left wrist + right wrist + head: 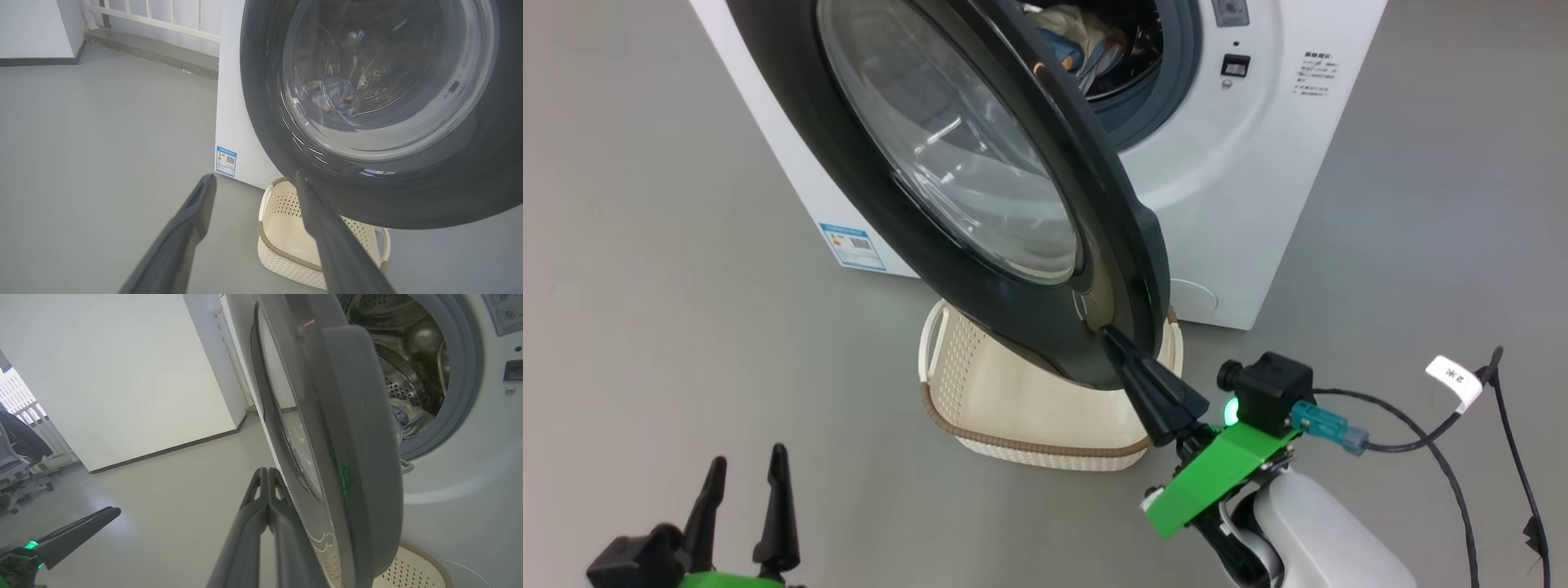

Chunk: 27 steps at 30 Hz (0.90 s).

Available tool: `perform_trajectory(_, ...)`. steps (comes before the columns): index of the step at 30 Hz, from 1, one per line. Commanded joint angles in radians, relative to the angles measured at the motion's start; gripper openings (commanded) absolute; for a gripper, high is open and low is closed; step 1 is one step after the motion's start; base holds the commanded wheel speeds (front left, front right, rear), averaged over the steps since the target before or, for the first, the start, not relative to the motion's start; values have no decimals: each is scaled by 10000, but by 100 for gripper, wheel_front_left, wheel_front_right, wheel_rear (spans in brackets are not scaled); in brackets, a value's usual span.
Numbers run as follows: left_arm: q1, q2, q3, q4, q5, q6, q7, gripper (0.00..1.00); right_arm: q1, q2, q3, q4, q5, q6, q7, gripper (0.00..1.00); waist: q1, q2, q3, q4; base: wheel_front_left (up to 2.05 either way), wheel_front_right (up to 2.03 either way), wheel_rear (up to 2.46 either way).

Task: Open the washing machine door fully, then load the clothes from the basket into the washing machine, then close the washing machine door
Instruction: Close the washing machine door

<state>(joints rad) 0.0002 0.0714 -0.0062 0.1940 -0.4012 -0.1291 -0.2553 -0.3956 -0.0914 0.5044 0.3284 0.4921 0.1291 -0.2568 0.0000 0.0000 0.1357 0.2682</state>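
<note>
Far left, low down: the left pincer [749,454] hangs over the bare grey floor [645,286] with its two fingers spread apart, nothing between them and nothing touching them. A bit further right there's the blue label sticker [852,245] low on the side of the washing machine [1241,204].

Then the big thing in the middle, the washing machine door [947,147]. It's swung out partway towards the camera, black ring and bulgy glass facing left, and its bottom edge hangs right over the basket [1013,443], which sits on the floor just in front of the machine.

Right of that, the right pincer [1112,336] is pinched fully closed, fingers pressed together with nothing gripped. Its tip is right up at the lower rim of the door. From the right wrist view the fingers run alongside the door's outer face, though I can't say for sure it's actually touching.

Up behind the door's edge you can see the clothes [1078,45] lying inside the steel drum, blue and cream bits, with the grey gasket around the opening.

Far right, a black cable [1421,441] with a white tag [1454,380] trails across the floor.
</note>
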Motion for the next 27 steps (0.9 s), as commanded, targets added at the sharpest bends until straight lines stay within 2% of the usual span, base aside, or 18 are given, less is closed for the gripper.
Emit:
perform_trajectory(1,-475,93,263,-196,-58,-15,-65,100,-351,256,32,-135,-131,16,-49,0,0,0,121,78,0,0,0)
perform_trajectory(14,-958,-25,111,-388,-167,-15,-65,100,-1044,354,-1356,-78,-554,16,-49,0,0,0,760,334,0,0,0)
perform_trajectory(27,-1693,-169,-562,-912,-204,-15,-65,100,-2555,-97,-3036,114,-873,16,-49,0,0,0,1837,658,0,0,0)
